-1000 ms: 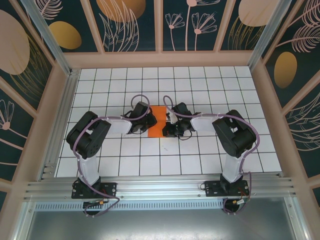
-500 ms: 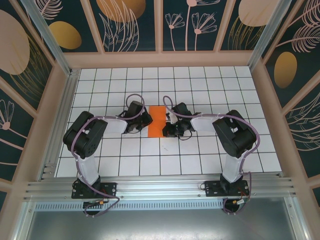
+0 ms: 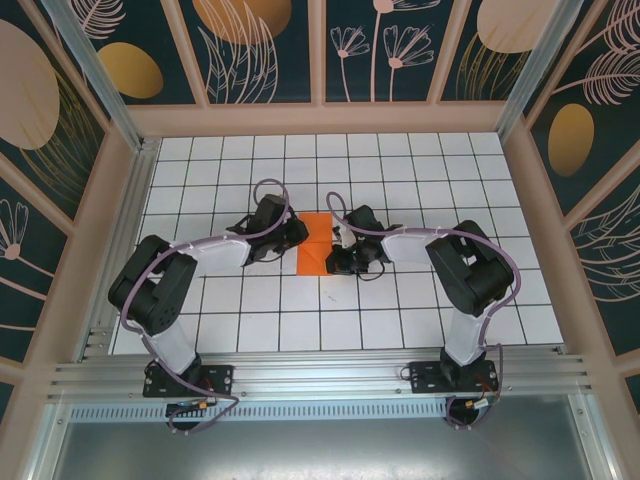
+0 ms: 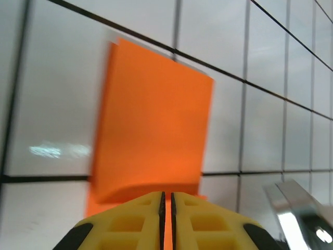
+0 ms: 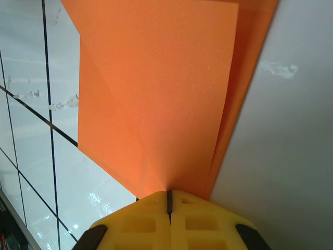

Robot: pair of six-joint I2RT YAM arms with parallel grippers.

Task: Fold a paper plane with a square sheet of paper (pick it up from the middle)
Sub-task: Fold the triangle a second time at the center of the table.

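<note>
The sheet of paper (image 3: 313, 243) lies on the middle of the white gridded table (image 3: 400, 180), bright orange and folded into layers; a diagonal crease shows on its top layer in the right wrist view (image 5: 156, 94).

The left gripper (image 3: 294, 239) sits at the sheet's left edge. In its own view the left gripper (image 4: 166, 197) has its yellow fingers (image 4: 130, 224) drawn to a thin slit with orange showing inside; the sheet lies below and beyond them, so it is not pinched.

The right gripper (image 3: 334, 257) sits at the sheet's right edge, toward the near corner. Seen from its wrist, the right gripper (image 5: 169, 194) is fully closed; the crease and layered edges run into its seam, so it is clamped on the paper.

From above, both grippers' bodies cover the sheet's side edges; the left wrist view is blurred. A bright grey part (image 4: 299, 208) at that view's lower right is cut off; I cannot tell what it is.

Both arms reach inward from the near rail (image 3: 320, 372); patterned walls (image 3: 250, 45) enclose the table.
</note>
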